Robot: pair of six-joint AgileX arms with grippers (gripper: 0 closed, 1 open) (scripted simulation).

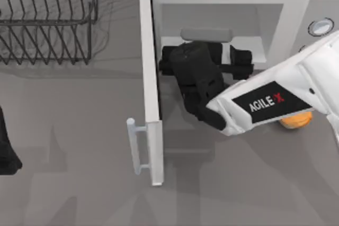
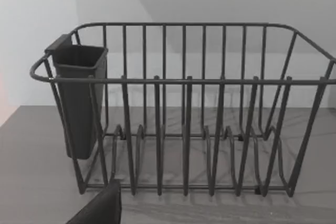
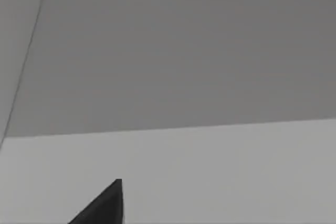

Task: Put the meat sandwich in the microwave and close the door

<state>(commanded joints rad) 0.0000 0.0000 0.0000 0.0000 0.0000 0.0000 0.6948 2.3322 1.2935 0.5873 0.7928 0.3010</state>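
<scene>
The right hand [image 1: 177, 62] reaches into the mouth of the microwave [image 1: 228, 3], beside the open door [image 1: 151, 93]; how far its fingers are spread cannot be told. The meat sandwich [image 1: 295, 120] lies on the counter [image 1: 74, 141] outside, partly under the right arm. The left hand [image 1: 6, 154] sits parked at the counter's left edge near a wire rack [image 2: 184, 108].

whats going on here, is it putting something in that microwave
The right arm reaches across the front of the microwave, its hand at the mouth of the cavity just inside the door, which stands wide open. The meat sandwich lies on the table in front of the microwave, partly hidden under that arm, so it is not in the cavity. The left arm sits parked at the table's left edge, facing a wire dish rack.
</scene>
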